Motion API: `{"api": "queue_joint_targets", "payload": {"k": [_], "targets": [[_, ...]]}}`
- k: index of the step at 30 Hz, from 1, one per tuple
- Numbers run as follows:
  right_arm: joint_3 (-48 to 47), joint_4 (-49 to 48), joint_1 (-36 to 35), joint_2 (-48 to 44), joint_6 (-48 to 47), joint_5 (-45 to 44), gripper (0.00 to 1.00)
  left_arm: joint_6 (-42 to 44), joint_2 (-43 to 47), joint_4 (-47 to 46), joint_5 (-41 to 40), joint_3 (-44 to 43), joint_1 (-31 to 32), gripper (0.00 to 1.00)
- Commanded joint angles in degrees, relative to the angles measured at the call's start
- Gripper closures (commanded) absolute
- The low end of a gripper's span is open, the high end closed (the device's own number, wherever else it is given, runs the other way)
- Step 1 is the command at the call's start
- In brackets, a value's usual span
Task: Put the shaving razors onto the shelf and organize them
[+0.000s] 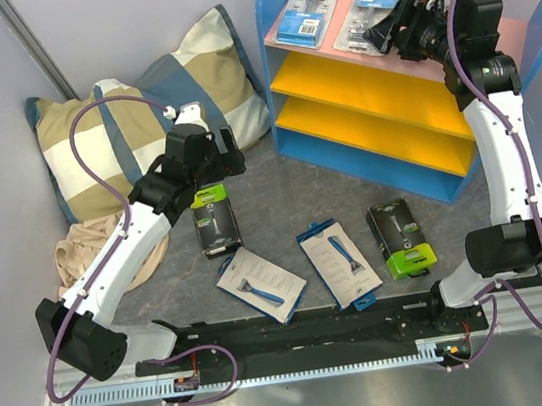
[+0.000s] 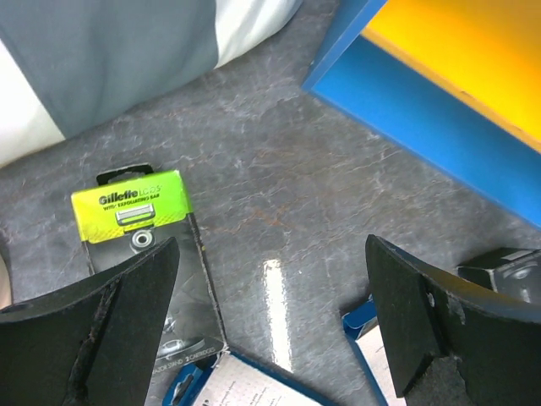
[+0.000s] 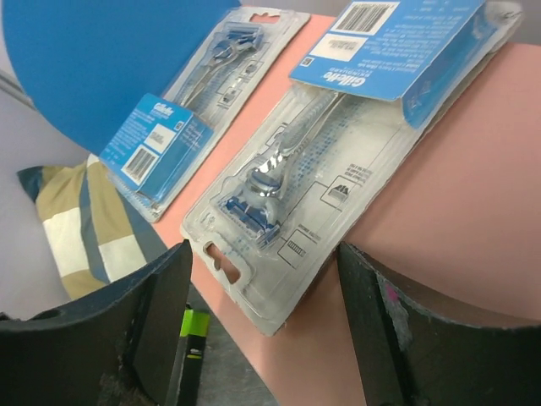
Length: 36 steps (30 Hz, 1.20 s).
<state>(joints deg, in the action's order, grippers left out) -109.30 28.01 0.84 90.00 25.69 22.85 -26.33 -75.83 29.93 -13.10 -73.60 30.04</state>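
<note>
Up top, we see 2 glossy clear blister packs point(image 3: 304, 194) lying flat on the shelf's point(image 1: 275, 0) smooth pink board point(image 3: 456, 194), with our right gripper point(image 3: 262, 254) parted astride one pack's end. Our left gripper point(image 2: 272, 254) gapes wide over the mottled grey tabletop point(image 2: 287, 169), a finger hiding half of a black-and-lime box point(image 2: 139, 211). 2 flat white boxes point(image 1: 260, 283) lie nearby.

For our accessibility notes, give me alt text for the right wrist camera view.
Two razor blister packs, near and far, lie on the pink board, the near one's tab end just inside its edge. Open jaws frame the bottom.
</note>
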Motion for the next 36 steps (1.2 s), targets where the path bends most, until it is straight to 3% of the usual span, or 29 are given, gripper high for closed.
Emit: {"api": "queue_joint_targets", "payload": {"k": [1, 11, 28, 36], "targets": [[-1.5, 12.8, -0.1, 1.1, -3.7, -8.0, 0.22, 2.8, -1.0, -0.4, 0.6, -3.0, 0.6, 0.03], [-2.8, 12.5, -0.4, 2.5, -4.6, -15.4, 0.21, 2.9, -1.5, -0.4, 0.8, -3.5, 1.1, 0.03], [-2.0, 5.3, -0.5, 9.6, -1.1, -7.9, 0.2, 2.8, -2.1, -0.4, 0.6, -3.3, 1.5, 0.03], [-0.8, 3.5, -3.8, 10.1, 0.1, -7.8, 0.2, 2.6, -1.8, -0.3, 0.4, -2.9, 1.5, 0.03]]}}
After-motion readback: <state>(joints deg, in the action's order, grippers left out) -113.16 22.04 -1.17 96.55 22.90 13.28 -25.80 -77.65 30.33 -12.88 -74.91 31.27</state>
